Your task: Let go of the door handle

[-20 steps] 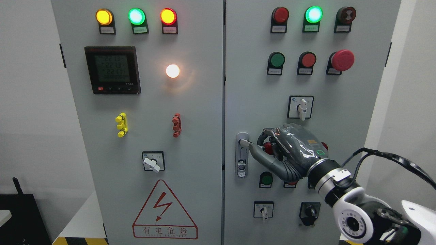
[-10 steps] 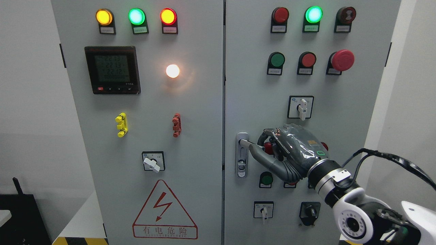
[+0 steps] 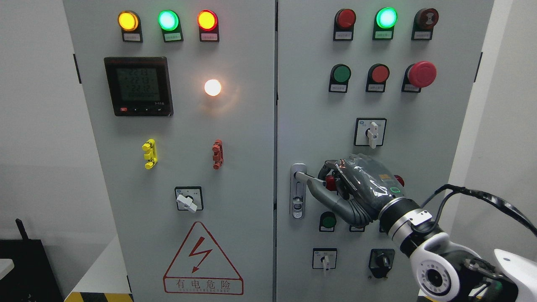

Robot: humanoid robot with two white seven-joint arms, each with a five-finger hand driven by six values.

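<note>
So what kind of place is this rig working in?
Probably an electrical or plant room: a grey control cabinet with indicator lamps, a digital meter and a shock-warning triangle.

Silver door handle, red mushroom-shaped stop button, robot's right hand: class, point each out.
silver door handle [image 3: 298, 197], head view, lower plate.
red mushroom-shaped stop button [image 3: 422, 74], head view, cap.
right hand [image 3: 369, 184], head view, back.

A single head-mounted camera faces the grey electrical cabinet [image 3: 235, 138] square on from close range, at about mid-door height. The frame runs from the indicator lamps at the top to the warning triangle [image 3: 203, 259] at the bottom, with bare wall on either side. The right arm [image 3: 436, 256] enters at the near lower right.
</note>
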